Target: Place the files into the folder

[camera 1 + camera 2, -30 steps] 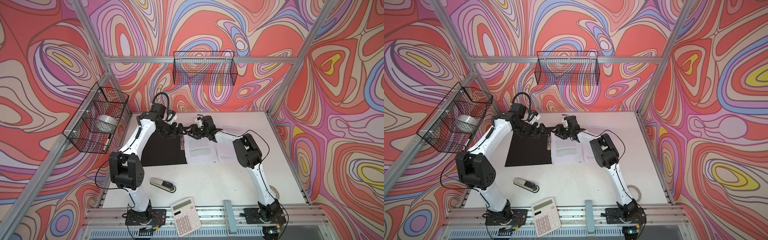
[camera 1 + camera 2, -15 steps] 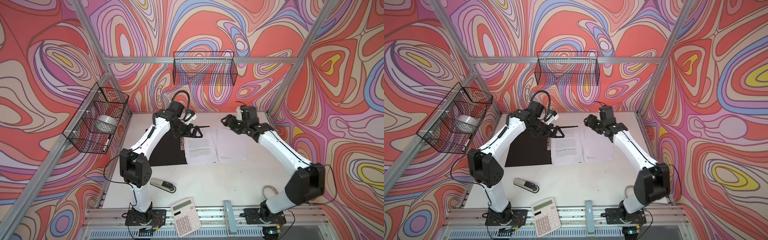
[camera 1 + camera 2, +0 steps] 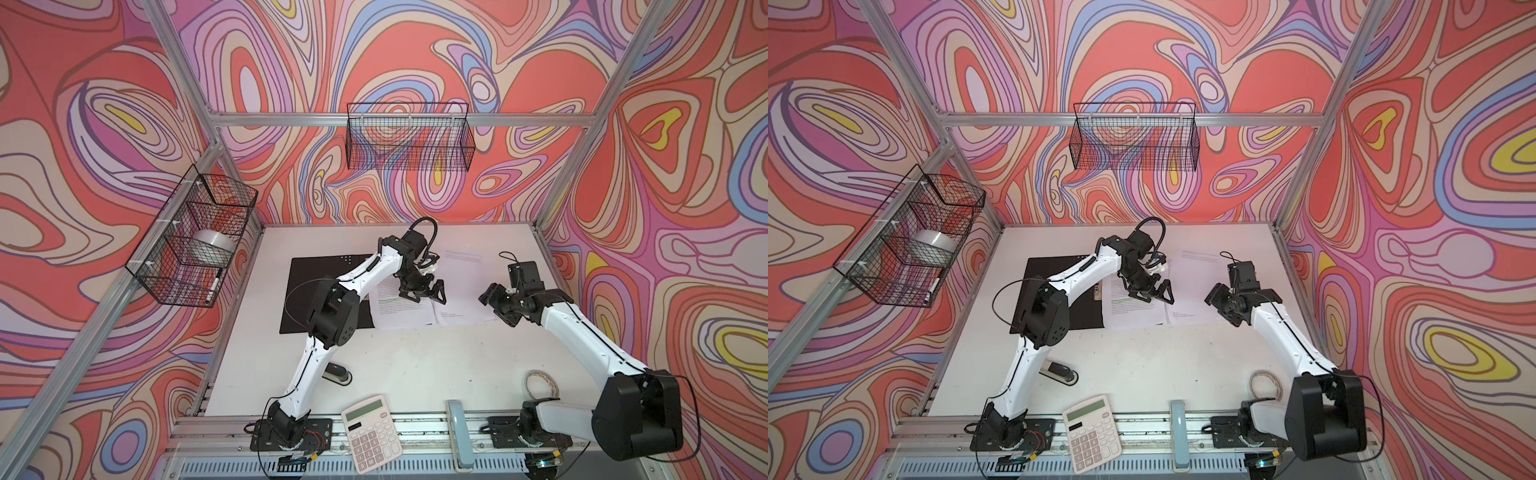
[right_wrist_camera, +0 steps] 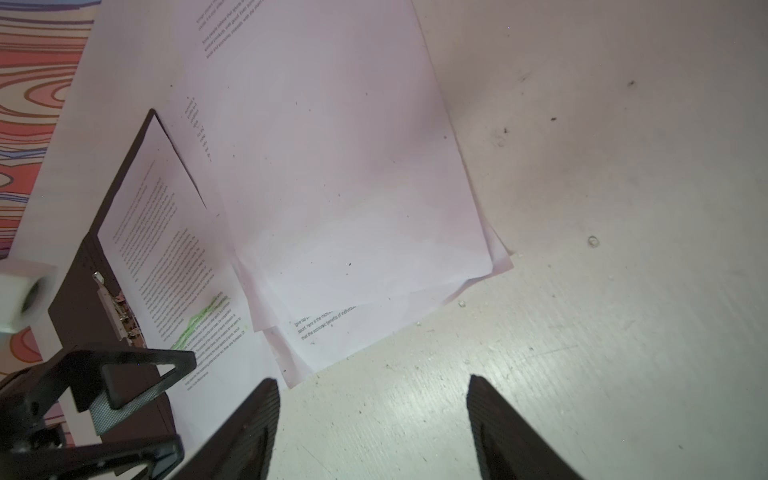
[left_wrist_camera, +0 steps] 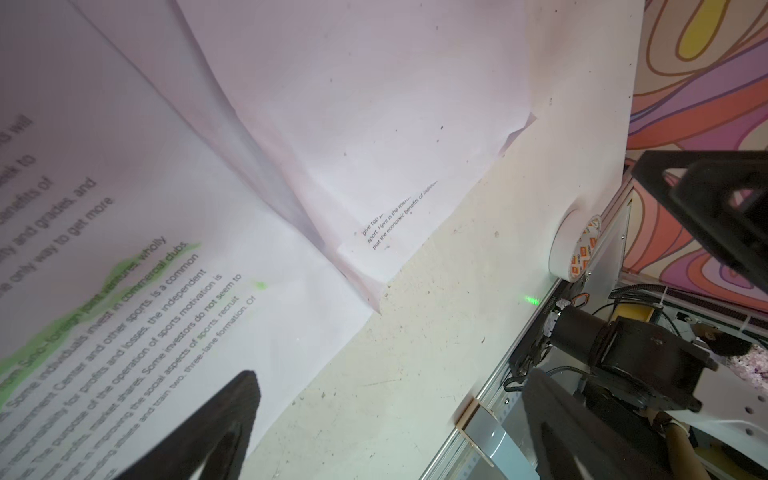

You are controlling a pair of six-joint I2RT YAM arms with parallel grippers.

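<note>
Nearest the bench (image 4: 582, 291) front lies a calculator (image 3: 372, 432). Farther in, my right hand (image 4: 374, 432) hangs over bare bench just beside the files (image 4: 332, 187), jaws well apart, gripping nothing. My left hand (image 3: 429, 293) gapes wide above the green-marked sheet (image 5: 104, 291), empty too. That sheet rests on the open folder (image 3: 303, 291), black inside up. The other sheets fan out rightward.

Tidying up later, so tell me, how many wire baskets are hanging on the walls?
2. The left-wall basket hangs beside the table's left edge with a white roll inside; the back-wall basket hangs above the table's far edge. None seems hidden.
</note>
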